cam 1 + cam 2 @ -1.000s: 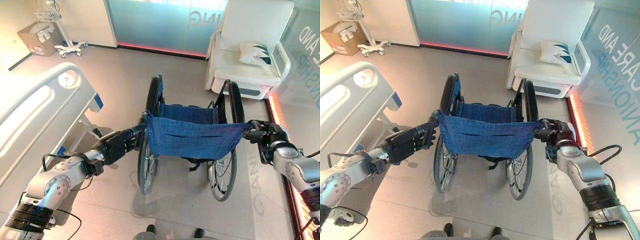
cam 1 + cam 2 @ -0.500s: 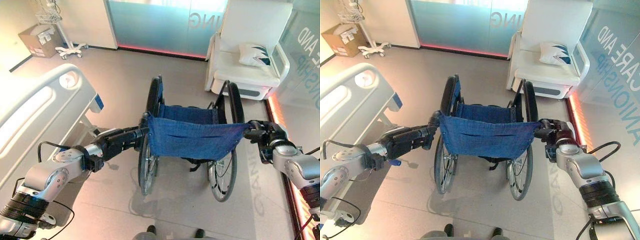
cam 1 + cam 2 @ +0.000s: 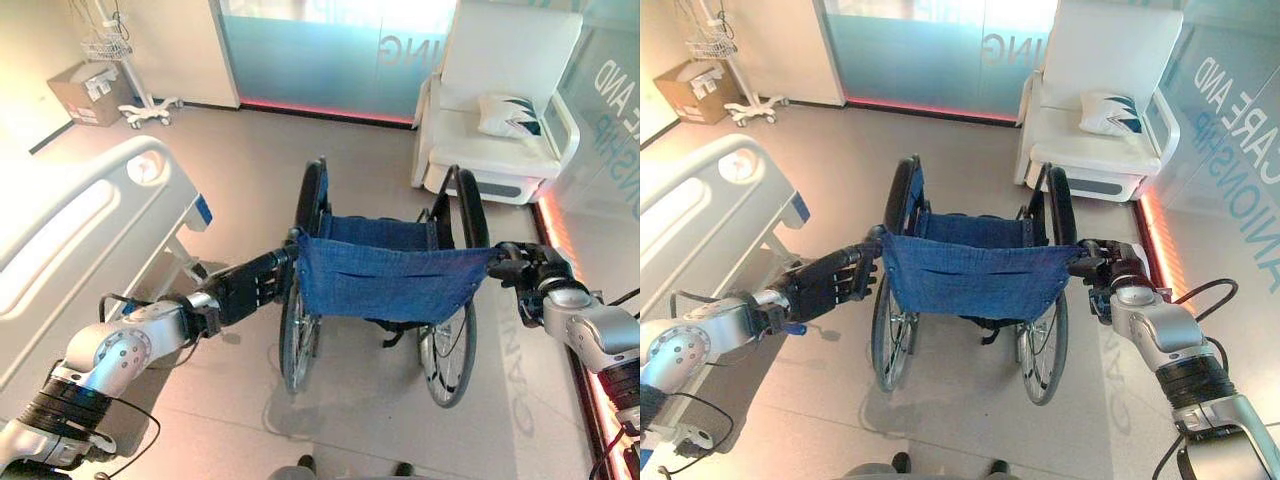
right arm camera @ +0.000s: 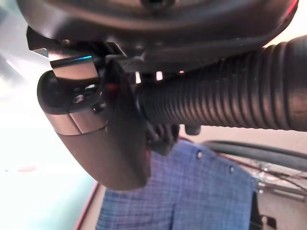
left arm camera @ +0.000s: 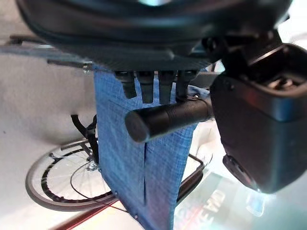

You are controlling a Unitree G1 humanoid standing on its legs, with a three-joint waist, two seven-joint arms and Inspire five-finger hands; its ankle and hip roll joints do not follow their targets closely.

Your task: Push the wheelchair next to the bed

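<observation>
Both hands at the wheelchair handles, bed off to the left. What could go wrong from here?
1. The left hand has the left handle in the gap between its fingers and thumb, which don't look tightly wrapped; it may slip off in a turn.
2. The bed stands close on the left; swinging the wheelchair that way may clip the bed with the left wheel.
3. The right hand grips its handle firmly, so uneven pushing could skew the chair.

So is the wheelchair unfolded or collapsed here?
Unfolded: the wheelchair has its blue backrest cloth stretched flat between widely spaced wheels.

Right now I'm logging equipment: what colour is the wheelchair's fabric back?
Blue, a denim-like weave, on the wheelchair's fabric back; the left eye view shows it best.
</observation>
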